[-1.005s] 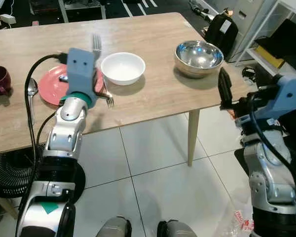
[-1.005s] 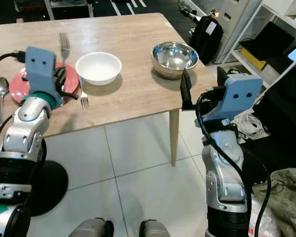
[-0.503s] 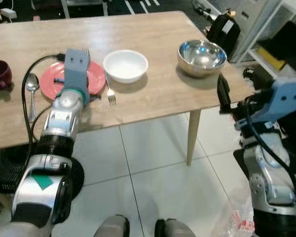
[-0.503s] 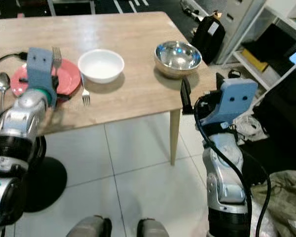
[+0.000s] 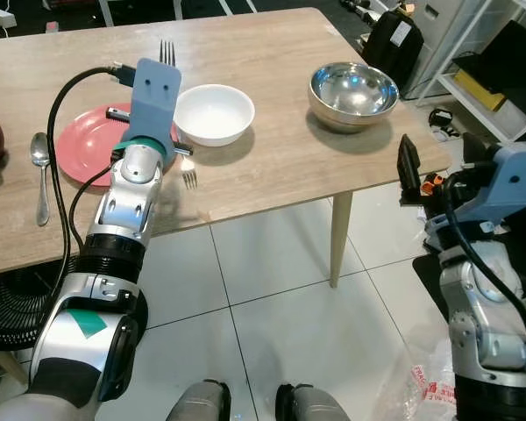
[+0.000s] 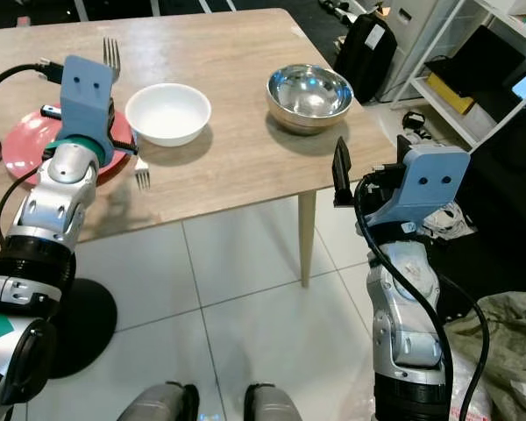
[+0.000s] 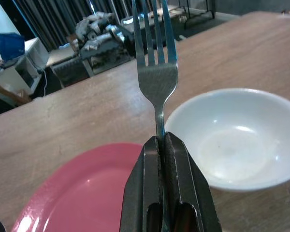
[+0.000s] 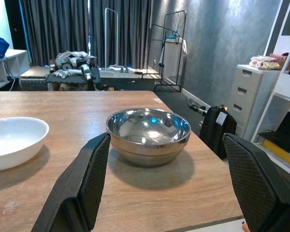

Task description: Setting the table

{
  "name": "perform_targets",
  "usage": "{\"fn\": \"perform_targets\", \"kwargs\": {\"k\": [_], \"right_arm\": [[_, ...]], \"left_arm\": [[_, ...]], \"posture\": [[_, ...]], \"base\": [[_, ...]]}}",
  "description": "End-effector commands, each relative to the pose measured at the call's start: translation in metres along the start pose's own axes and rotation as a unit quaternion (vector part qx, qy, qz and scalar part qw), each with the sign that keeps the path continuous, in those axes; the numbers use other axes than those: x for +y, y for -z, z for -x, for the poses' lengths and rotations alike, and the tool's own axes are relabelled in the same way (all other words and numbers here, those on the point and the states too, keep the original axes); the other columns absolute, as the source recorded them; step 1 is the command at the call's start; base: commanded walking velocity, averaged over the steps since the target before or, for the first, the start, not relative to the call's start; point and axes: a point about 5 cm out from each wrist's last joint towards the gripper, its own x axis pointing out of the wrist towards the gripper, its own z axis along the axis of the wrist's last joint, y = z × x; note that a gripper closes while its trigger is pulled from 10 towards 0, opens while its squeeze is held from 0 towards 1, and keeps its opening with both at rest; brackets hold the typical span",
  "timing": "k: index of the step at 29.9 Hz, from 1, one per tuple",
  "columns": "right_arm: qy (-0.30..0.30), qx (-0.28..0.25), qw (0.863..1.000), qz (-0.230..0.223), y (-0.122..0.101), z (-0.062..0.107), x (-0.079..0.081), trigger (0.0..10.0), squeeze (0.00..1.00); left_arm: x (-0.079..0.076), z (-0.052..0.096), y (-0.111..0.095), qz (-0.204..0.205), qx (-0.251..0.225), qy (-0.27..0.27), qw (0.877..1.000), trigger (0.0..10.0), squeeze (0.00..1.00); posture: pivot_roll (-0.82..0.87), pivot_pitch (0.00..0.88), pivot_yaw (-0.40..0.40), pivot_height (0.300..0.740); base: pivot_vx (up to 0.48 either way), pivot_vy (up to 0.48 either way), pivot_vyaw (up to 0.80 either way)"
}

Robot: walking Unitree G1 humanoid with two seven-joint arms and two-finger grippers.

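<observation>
My left pincer (image 7: 160, 145) is clamped on the handle of a silver metal fork (image 7: 156, 72), holding it upright with tines pointing up, above the right edge of the flat round red plate (image 5: 83, 140). This plate lies on the light wooden bench (image 5: 272, 149). Just beside the plate, toward my right, sits a shallow white ceramic bowl (image 5: 213, 113); a second silver fork (image 5: 189, 175) lies on the bench near the bowl, toward me. A silver metal spoon (image 5: 39, 171) lies on the plate's other side. Well apart from the plate, near the bench's right corner, stands a shiny steel bowl (image 5: 353, 91). My right pincer (image 8: 169, 183) hangs off the bench edge near that steel bowl, fingers (image 8: 89, 179) spread wide apart, holding nothing.
</observation>
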Motion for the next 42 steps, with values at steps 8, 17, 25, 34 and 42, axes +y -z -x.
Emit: {"fn": "perform_targets", "kwargs": {"k": [8, 17, 25, 34, 42], "right_arm": [[0.000, -0.003, 1.000, -0.005, 0.0006, -0.0029, 0.0021, 10.0, 0.00], [0.005, -0.005, 1.000, -0.004, -0.0002, -0.0028, 0.0003, 10.0, 0.00], [0.005, -0.005, 1.000, -0.004, 0.0003, -0.0031, 0.0004, 10.0, 0.00], [0.006, -0.006, 1.000, -0.003, 0.0001, -0.0034, -0.0002, 10.0, 0.00], [0.007, -0.007, 1.000, -0.002, -0.0001, -0.0032, -0.0008, 10.0, 0.00]], "left_arm": [[0.0007, -0.0005, 0.0072, 0.006, 0.007, -0.009, 1.000, 10.0, 0.00], [0.0007, -0.0002, 0.0033, 0.006, -0.011, -0.007, 1.000, 10.0, 0.00], [0.0001, -0.0011, 0.0021, 0.006, -0.016, -0.005, 1.000, 10.0, 0.00], [-0.0011, -0.0014, 0.0006, 0.004, -0.023, -0.002, 1.000, 10.0, 0.00], [-0.0025, -0.0018, -0.0004, 0.003, -0.026, 0.002, 1.000, 10.0, 0.00]], "posture": [[0.06, 0.025, 0.037, 0.740], [0.05, 0.025, 0.040, 0.740], [0.05, 0.022, 0.043, 0.740], [0.05, 0.016, 0.047, 0.740], [0.05, 0.010, 0.049, 0.740]], "base": [[0.000, 0.000, 0.00], [0.307, 0.000, 0.00], [0.382, 0.000, 0.00], [0.381, 0.000, 0.00], [0.372, 0.000, 0.00]]}}
